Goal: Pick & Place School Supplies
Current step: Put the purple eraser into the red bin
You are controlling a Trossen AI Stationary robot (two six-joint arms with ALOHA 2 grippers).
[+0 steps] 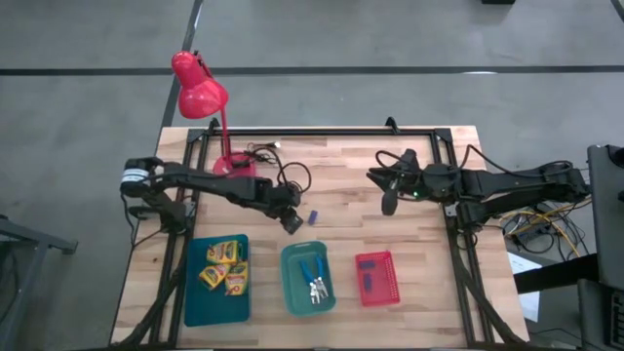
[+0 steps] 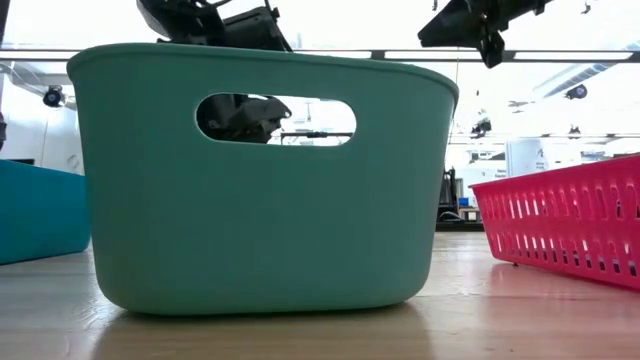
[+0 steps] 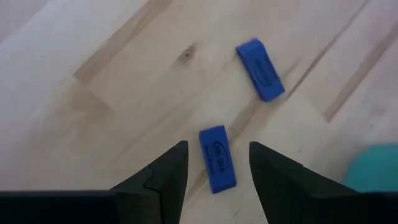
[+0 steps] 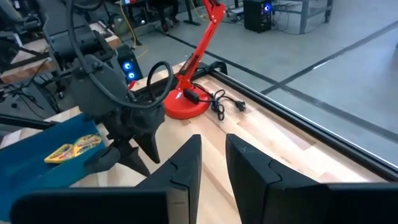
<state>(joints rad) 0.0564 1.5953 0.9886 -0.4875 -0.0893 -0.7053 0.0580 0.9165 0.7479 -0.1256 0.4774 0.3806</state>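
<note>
My left gripper (image 3: 217, 147) is open and points down over the table's middle (image 1: 291, 219). One small blue-purple block (image 3: 218, 167) lies flat on the wood between its fingers, which stand apart from it on both sides. A second block (image 3: 260, 70) lies flat beside it (image 1: 313, 217). More blocks (image 1: 370, 278) lie in the red tray. The crayon boxes (image 1: 224, 265) lie in the teal tray, and the blue-handled scissors (image 1: 314, 278) lie in the green tray. My right gripper (image 4: 213, 155) hovers over the table's right half (image 1: 388, 201), open by a narrow gap and holding nothing.
Along the near edge stand the teal tray (image 1: 195, 302), the green tray (image 1: 292, 292) and the red tray (image 1: 390, 292). The red desk lamp (image 1: 200, 93) stands on its base with a black cord (image 1: 292, 175) at the far left. Bare wood lies between the arms.
</note>
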